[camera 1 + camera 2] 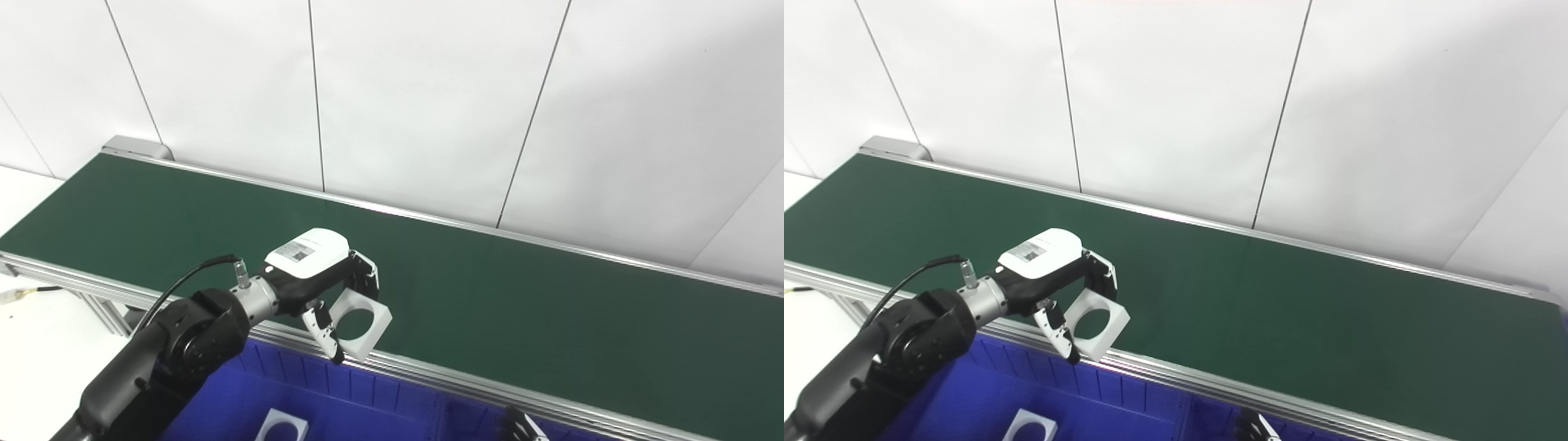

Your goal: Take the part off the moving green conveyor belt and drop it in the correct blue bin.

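Holding the white part [360, 323] tight in its fingers, the left hand [318, 275] was over the belt's [490, 294] edge; dropping it into the blue bin [343, 398] was left.

Matt green conveyor belt [490, 294] edged in brushed metal rail [465, 383]; white part [361, 323] looks smooth plastic, bin [343, 398] glossy-ish blue plastic.

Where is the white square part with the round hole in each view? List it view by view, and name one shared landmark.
Left eye view: the held part sits lower centre-left, in the left robot hand, over the belt's near rail.
Right eye view: the held part sits further left, same height.
Shared landmark: the near rail just below the part, with the blue bin beneath.
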{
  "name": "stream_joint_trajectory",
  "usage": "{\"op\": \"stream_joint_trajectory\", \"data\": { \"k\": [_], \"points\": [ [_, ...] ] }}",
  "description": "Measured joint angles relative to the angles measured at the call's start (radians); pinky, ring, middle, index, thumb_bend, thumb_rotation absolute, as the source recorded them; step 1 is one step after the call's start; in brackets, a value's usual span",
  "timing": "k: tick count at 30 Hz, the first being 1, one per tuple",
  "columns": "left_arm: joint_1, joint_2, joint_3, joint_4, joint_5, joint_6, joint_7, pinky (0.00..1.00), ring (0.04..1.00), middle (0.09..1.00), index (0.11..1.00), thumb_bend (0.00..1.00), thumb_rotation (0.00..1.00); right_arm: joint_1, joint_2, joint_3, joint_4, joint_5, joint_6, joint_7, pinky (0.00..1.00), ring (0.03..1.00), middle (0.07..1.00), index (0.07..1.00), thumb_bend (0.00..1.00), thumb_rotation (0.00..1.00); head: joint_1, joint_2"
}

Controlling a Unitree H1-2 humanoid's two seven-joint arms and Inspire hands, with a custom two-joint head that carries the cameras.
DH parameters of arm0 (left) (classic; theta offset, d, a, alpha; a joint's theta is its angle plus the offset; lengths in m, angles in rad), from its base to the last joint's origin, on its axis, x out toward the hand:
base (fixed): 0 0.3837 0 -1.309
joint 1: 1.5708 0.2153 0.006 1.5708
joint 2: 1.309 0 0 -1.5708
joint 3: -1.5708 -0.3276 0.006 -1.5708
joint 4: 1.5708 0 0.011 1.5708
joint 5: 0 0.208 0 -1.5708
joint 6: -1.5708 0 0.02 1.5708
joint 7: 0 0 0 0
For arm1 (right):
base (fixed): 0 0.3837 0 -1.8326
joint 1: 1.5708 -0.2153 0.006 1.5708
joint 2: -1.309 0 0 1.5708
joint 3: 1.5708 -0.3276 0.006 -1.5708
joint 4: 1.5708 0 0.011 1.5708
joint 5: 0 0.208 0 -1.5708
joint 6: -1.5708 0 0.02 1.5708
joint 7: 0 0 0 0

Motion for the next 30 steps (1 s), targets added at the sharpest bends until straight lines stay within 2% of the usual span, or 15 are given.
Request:
{"op": "stream_joint_trajectory", "data": {
  "k": [5,11,14,17,18,20,21,22,24,26,29,30],
  "points": [
    [0.039,0.003,0.018,-0.051,0.012,-0.002,-0.018,0.73,0.585,0.486,0.489,0.52,0.0,0.002,0.01,-0.013,-0.02,0.002,0.0,0.006,0.7,0.8,0.826,0.861,0.59,0.66,-0.006,0.039],
    [0.106,0.021,0.05,-0.066,0.028,-0.005,-0.018,0.68,0.537,0.458,0.505,0.52,0.0,0.014,0.019,-0.034,-0.061,0.005,-0.001,0.042,0.68,0.792,0.816,0.851,0.59,0.59,-0.011,0.079],
    [0.155,0.021,0.062,-0.084,0.029,-0.005,-0.017,0.72,0.533,0.465,0.5,0.53,0.0,0.024,0.021,-0.052,-0.085,0.012,-0.001,0.059,0.69,0.786,0.807,0.846,0.58,0.56,-0.006,0.094],
    [0.197,0.021,0.074,-0.091,0.029,-0.005,-0.014,0.72,0.518,0.452,0.505,0.52,0.0,0.029,0.023,-0.068,-0.107,0.019,-0.001,0.082,0.68,0.781,0.801,0.842,0.59,0.55,0.005,0.134],
    [0.207,0.02,0.078,-0.092,0.029,-0.004,-0.013,0.68,0.505,0.447,0.507,0.52,0.0,0.031,0.024,-0.073,-0.116,0.02,-0.001,0.086,0.68,0.78,0.802,0.841,0.59,0.56,0.005,0.134],
    [0.23,0.019,0.09,-0.096,0.027,-0.002,-0.011,0.66,0.502,0.446,0.508,0.52,0.0,0.034,0.025,-0.085,-0.129,0.022,0.0,0.103,0.67,0.776,0.799,0.835,0.61,0.56,0.026,0.19],
    [0.238,0.018,0.094,-0.1,0.027,0.002,-0.011,0.66,0.502,0.446,0.508,0.52,0.0,0.037,0.025,-0.092,-0.137,0.024,0.0,0.112,0.67,0.776,0.799,0.835,0.61,0.56,0.026,0.19],
    [0.246,0.015,0.1,-0.109,0.027,0.008,-0.014,0.68,0.517,0.456,0.504,0.52,0.0,0.04,0.025,-0.098,-0.148,0.025,0.001,0.118,0.67,0.775,0.796,0.833,0.61,0.57,0.038,0.213],
    [0.26,0.008,0.108,-0.128,0.023,0.019,-0.016,0.66,0.515,0.458,0.501,0.52,0.0,0.042,0.028,-0.109,-0.166,0.026,0.001,0.129,0.67,0.772,0.795,0.833,0.62,0.57,0.049,0.214],
    [0.266,0.001,0.108,-0.129,0.02,0.022,-0.016,0.63,0.502,0.453,0.502,0.52,0.0,0.042,0.03,-0.119,-0.178,0.026,0.003,0.139,0.66,0.768,0.794,0.832,0.61,0.57,0.061,0.242],
    [0.284,-0.009,0.108,-0.129,0.021,0.033,-0.021,0.65,0.507,0.46,0.501,0.52,0.0,0.042,0.033,-0.134,-0.189,0.035,0.005,0.159,0.65,0.762,0.793,0.829,0.61,0.56,0.071,0.252],
    [0.291,-0.014,0.106,-0.129,0.024,0.036,-0.023,0.63,0.502,0.46,0.501,0.52,0.0,0.043,0.033,-0.139,-0.191,0.036,0.007,0.16,0.65,0.761,0.792,0.83,0.61,0.57,0.077,0.259]
  ]
}}
